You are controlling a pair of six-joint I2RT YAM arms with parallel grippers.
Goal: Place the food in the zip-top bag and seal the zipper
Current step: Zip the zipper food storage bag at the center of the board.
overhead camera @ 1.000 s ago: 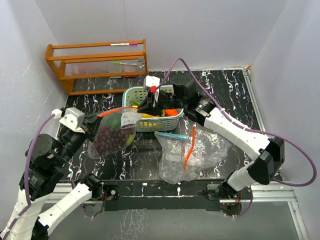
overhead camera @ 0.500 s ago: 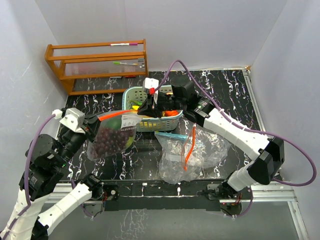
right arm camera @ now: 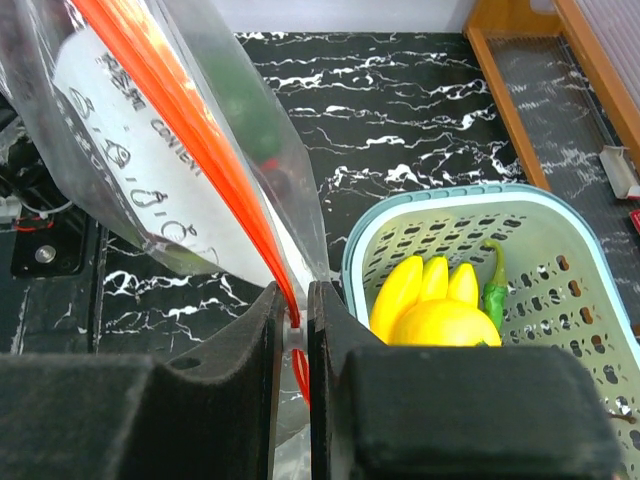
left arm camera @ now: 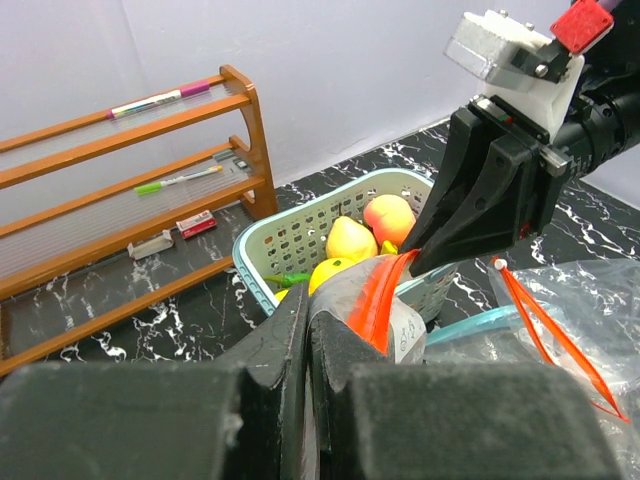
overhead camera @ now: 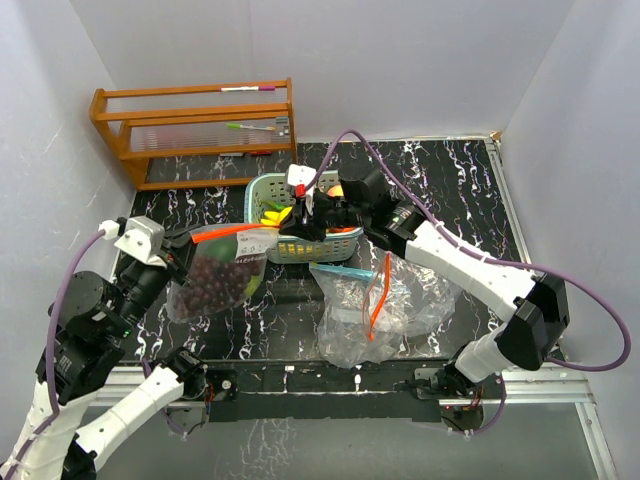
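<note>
left gripper (left arm camera: pixel 307 335): clamped on clear orange-zippered plastic bag (overhead camera: pixel 252 246) holding purple grapes (overhead camera: pixel 212 280) | right gripper (right arm camera: pixel 297 315): pinching the bag's zipper strip (overhead camera: pixel 231 231)

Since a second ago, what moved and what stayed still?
The left gripper stayed nearly still, holding the zip-top bag and its orange zipper. The right gripper moved down a little with the zipper's other end. Both still hold on. The basket, spare bag and wooden rack stayed put.
</note>
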